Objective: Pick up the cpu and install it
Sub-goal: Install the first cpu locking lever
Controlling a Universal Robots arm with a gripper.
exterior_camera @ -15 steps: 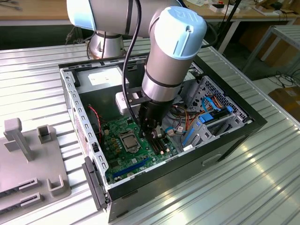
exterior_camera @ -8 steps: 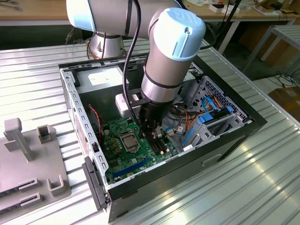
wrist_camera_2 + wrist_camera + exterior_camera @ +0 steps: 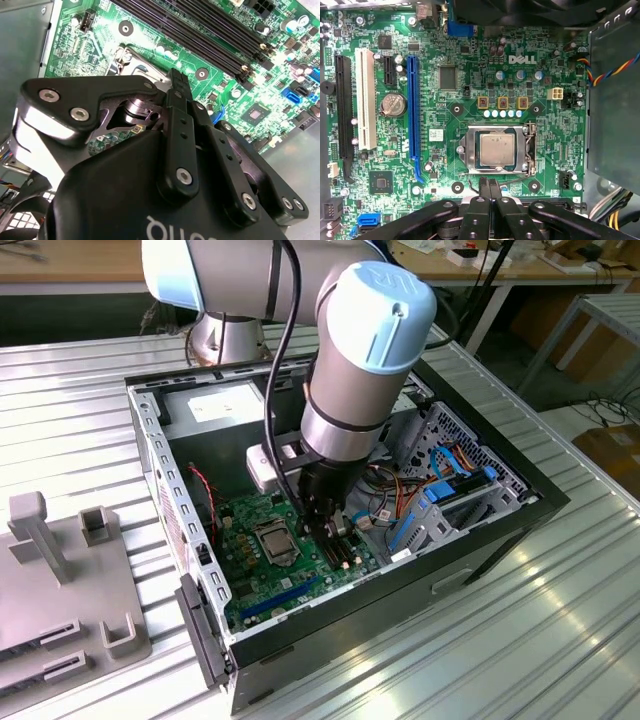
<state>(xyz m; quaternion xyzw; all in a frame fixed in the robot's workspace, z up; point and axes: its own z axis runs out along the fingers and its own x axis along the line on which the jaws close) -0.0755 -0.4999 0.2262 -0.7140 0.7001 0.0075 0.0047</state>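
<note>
- Ribbed metal tabletop point(image 3: 560, 620) carries an open computer case point(image 3: 480, 540) with a green motherboard point(image 3: 470, 65) inside.
- The cpu point(image 3: 497, 150), silver-grey top up, sits inside the metal-framed socket point(image 3: 465, 157) on that board.
- Just beside the socket, the gripper point(image 3: 489, 187) hangs over the board, fingers point(image 3: 494, 192) pressed together, holding nothing.
- A blue slot point(image 3: 412, 110) lies further off.
</note>
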